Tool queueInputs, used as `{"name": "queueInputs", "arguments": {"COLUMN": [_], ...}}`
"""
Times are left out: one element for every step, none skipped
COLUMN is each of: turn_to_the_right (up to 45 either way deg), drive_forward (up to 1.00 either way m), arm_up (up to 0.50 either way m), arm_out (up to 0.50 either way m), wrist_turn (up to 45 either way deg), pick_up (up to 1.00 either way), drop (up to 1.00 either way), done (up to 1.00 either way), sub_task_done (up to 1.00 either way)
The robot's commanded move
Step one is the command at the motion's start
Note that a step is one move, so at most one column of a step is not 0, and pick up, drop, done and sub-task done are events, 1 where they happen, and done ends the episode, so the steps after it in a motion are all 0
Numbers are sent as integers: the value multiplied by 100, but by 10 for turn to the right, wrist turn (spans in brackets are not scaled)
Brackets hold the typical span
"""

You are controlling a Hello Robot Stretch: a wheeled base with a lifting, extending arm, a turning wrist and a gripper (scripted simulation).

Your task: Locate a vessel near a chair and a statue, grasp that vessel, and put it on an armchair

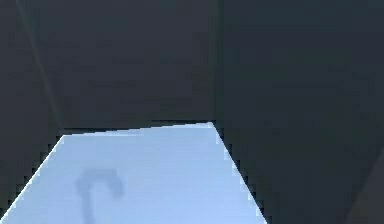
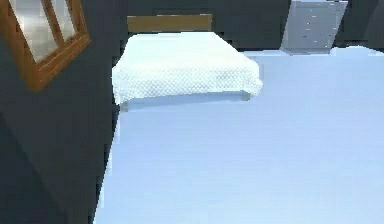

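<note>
vessel | armchair | where: cannot tell (bed (image 2: 185,68), dresser (image 2: 314,25) in sight)

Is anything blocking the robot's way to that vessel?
Dark walls close off the floor straight ahead. To the side, a white bed and grey dresser stand beyond open floor. Whether they lie between robot and vessel can't be told.

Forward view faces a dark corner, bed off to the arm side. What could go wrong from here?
1. The dark walls meet just ahead, where the pale floor ends; driving straight on would likely bump them.
2. Turning toward the arm side could bring the base near the bed.
3. Bed and dresser suggest a bedroom, so searching here may cost time.
</note>
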Motion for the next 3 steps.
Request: {"name": "queueInputs", "arguments": {"turn_to_the_right": [-240, 0, -450], "drive_forward": [0, 5, 0], "arm_up": [0, 0, 0], "arm_out": [0, 0, 0], "wrist_turn": [0, 0, 0], "pick_up": [0, 0, 0], "drop": [0, 0, 0], "done": [0, 0, 0], "sub_task_done": [0, 0, 0]}}
